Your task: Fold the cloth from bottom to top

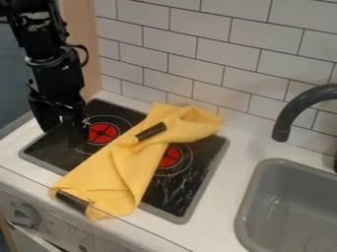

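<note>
Camera view, yellow cloth (pixel 118 170) lay slantwise across the stovetop (pixel 172 200), jaws hung near it, parted, empty.

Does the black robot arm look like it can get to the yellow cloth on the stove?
Probably yes. The black gripper hangs close beside the yellow cloth, over the flat black stovetop, and I see nothing standing between them.

No text or sign — not one — can be read.
</note>
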